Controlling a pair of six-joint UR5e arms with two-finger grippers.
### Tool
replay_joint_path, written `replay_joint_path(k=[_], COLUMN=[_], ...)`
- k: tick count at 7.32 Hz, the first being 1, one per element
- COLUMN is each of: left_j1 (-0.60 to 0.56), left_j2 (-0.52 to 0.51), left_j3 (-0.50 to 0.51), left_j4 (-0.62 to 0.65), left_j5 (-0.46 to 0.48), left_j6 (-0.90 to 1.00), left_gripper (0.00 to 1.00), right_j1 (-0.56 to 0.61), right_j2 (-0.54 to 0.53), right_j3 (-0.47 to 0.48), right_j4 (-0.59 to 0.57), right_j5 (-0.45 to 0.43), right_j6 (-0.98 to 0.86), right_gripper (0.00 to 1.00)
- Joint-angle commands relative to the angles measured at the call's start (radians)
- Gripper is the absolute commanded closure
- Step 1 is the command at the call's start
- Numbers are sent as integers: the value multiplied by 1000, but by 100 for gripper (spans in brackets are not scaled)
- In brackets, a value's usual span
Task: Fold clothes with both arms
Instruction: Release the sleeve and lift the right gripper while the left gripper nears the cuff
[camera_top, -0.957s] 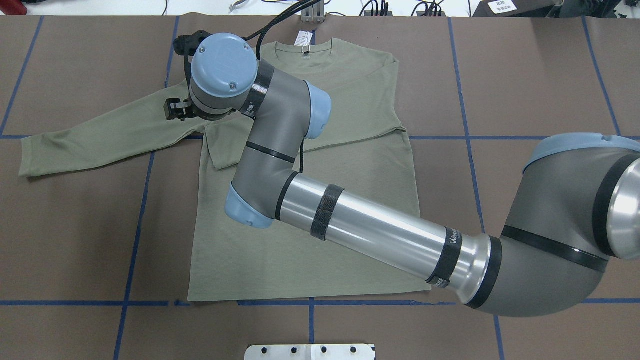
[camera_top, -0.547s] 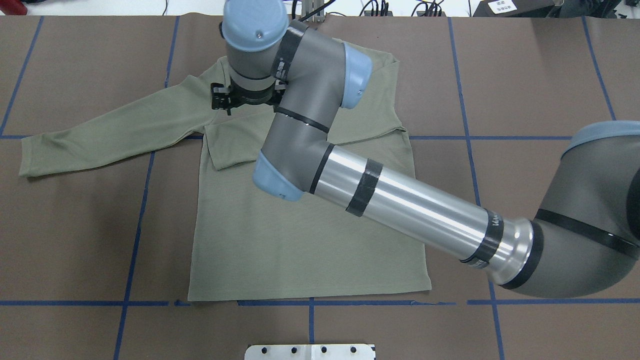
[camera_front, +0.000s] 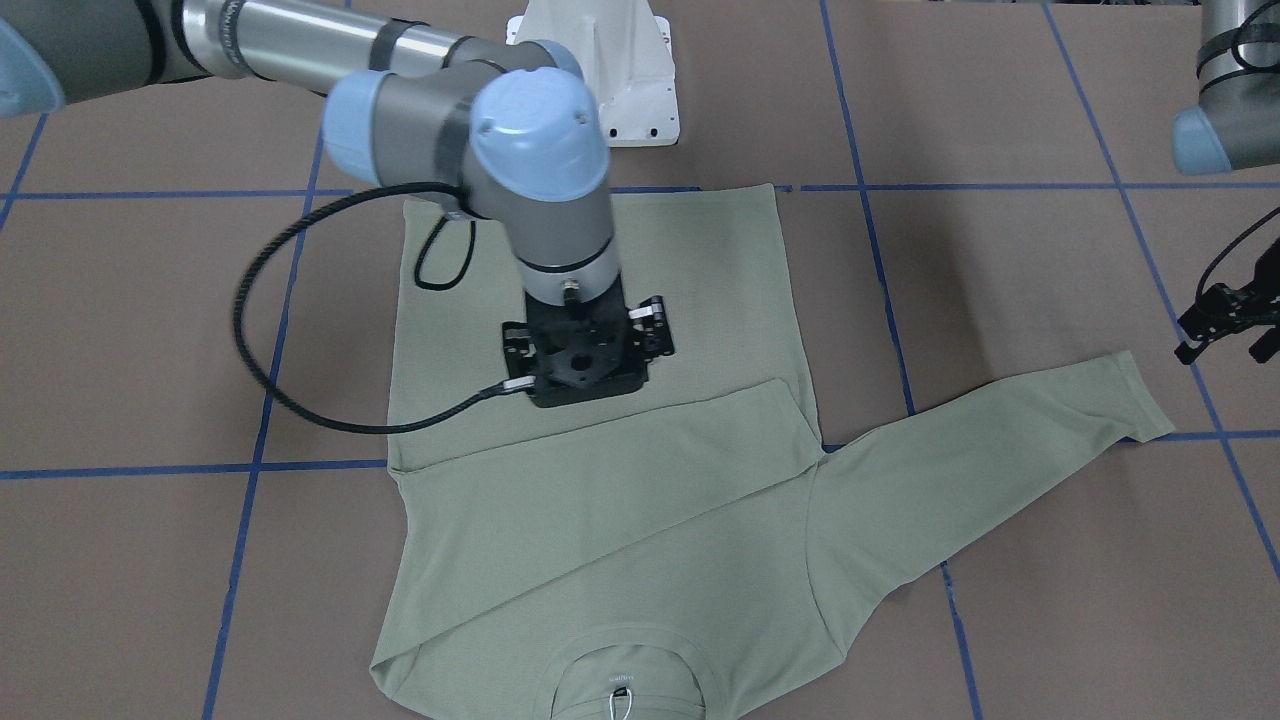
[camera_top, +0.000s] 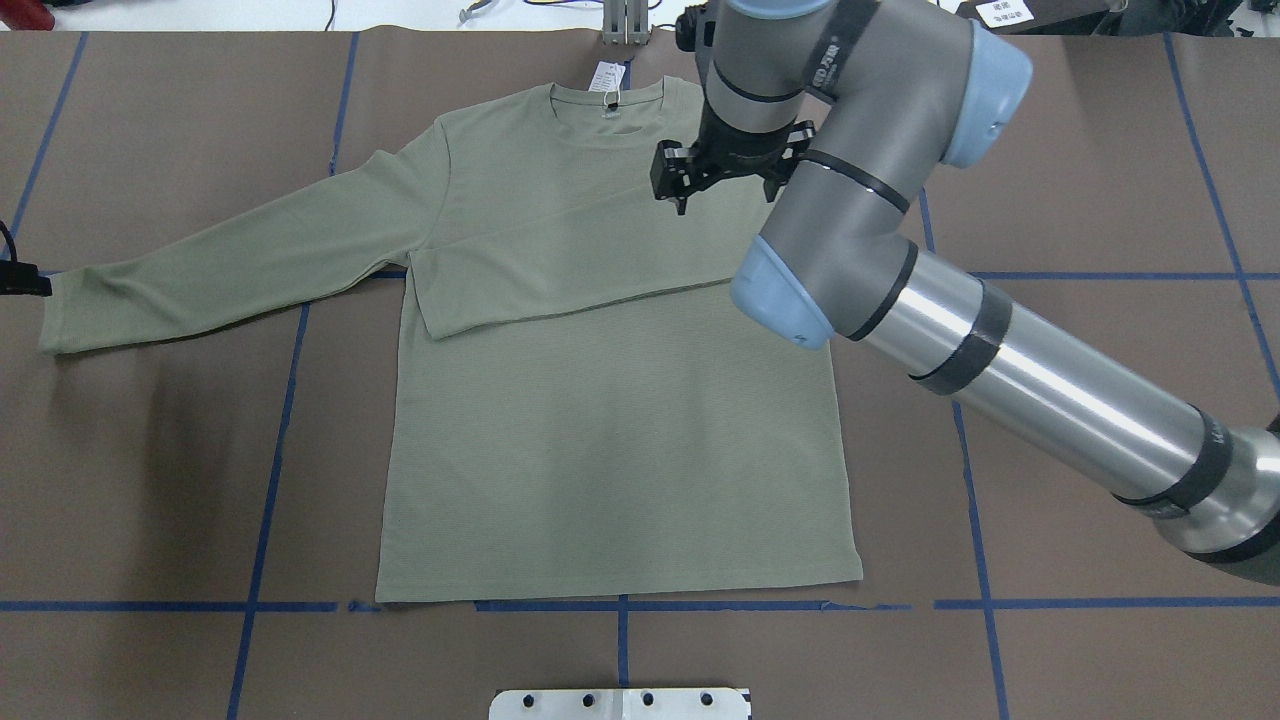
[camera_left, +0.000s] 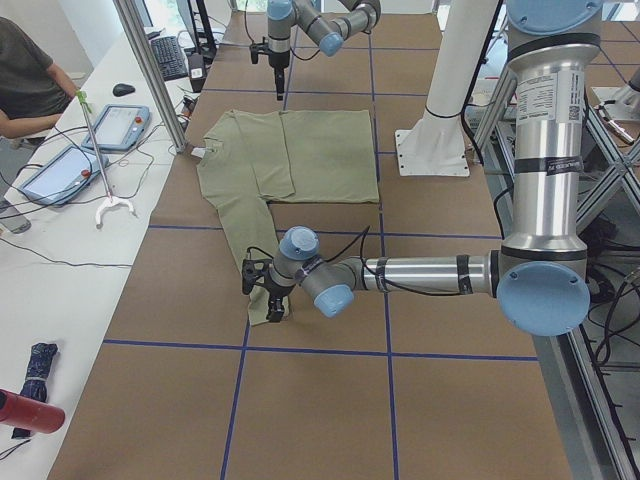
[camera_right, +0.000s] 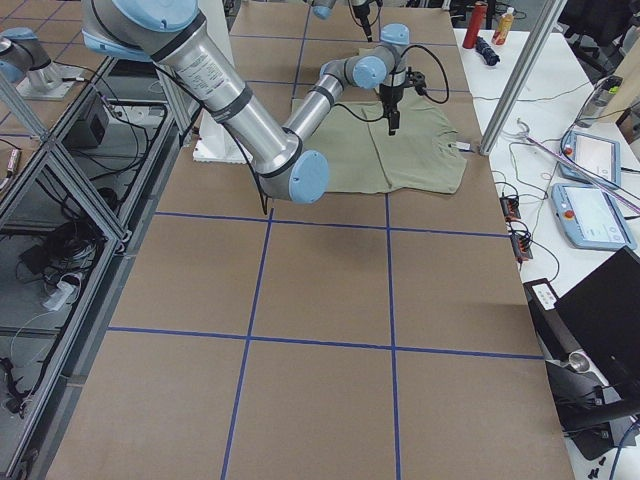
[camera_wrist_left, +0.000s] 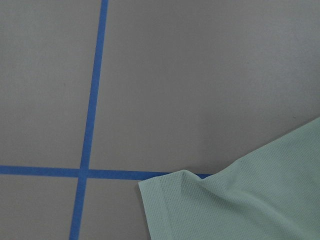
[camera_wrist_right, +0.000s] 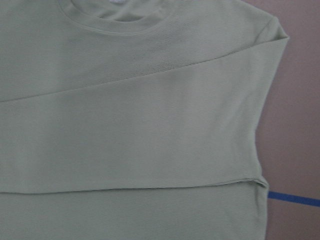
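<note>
1. Table: matte brown cover w/ blue tape grid, lying under the shirt.
2. Shirt: pale sage-green fine-rib knit, flat, front up, round neck on the side away from the robot. One sleeve is folded straight across the chest. The other sleeve lies stretched out to the robot's left.
3. Right arm: silver tube, grey joints, light blue caps, extended over the shirt's right shoulder.
4. Right gripper: black, pointing down above the shirt's chest nr the folded sleeve, holding nothing. Fingers are spread open.
5. Left gripper: black, hanging nr the outstretched sleeve's cuff. Fingers are spread open.
6. Hang tag: white paper, at the shirt's neckline.
</note>
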Motion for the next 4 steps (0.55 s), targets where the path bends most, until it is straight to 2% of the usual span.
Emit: replay_joint_path(k=[1, 4], left_j1=[44, 46], left_j2=[-33, -66], left_j3=[83, 114], left_j4=[-32, -30], left_j5=[63, 76], left_j6=[-42, -39], left_gripper=[1, 5], right_j1=[40, 43], right_j2=[-60, -86], right_j3=[47, 74], right_j4=[-26, -24], right_j5=[42, 44], right_j6=[-33, -43], right_gripper=[0, 0])
